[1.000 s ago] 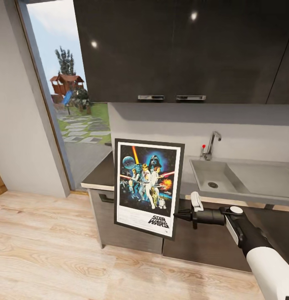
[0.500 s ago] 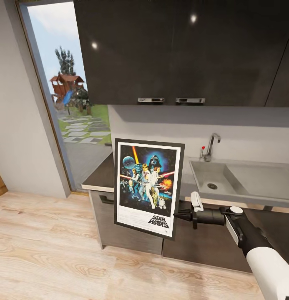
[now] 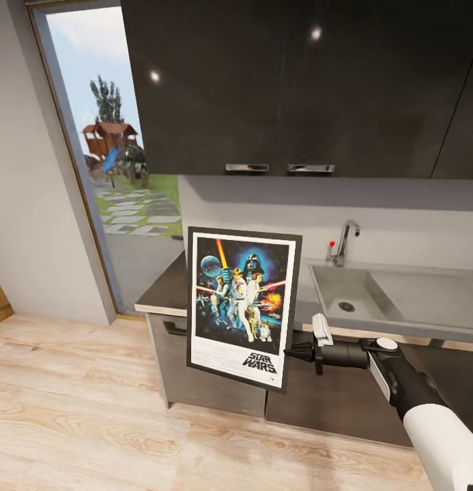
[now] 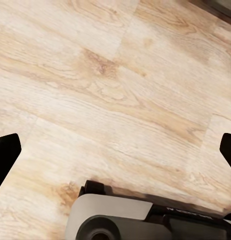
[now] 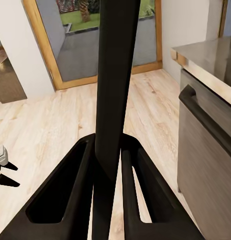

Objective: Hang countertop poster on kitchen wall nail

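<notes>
**Poster held upright in front of kitchen table**

A pale plank floor (image 3: 93, 409) spreads below glossy dark wall cabinets (image 3: 291, 82) and a grey wall (image 3: 263, 204), with a tall doorway (image 3: 106, 170) at the left opening onto a garden. The table (image 3: 164, 286), a dark reflective slab with a thin pale front edge, carries a sunken grey sink (image 3: 373, 293) and a tap (image 3: 345, 242) above dark drawer fronts (image 3: 195, 375). The poster (image 3: 243, 307) hangs upright in the air before the table's front, clear of the slab, its right edge pinched by the right gripper (image 3: 291, 352); the right wrist view shows both fingers (image 5: 78, 190) clamped on the black frame edge. The left gripper (image 4: 115, 150) points down at the floor, fingertips spread wide.
</notes>
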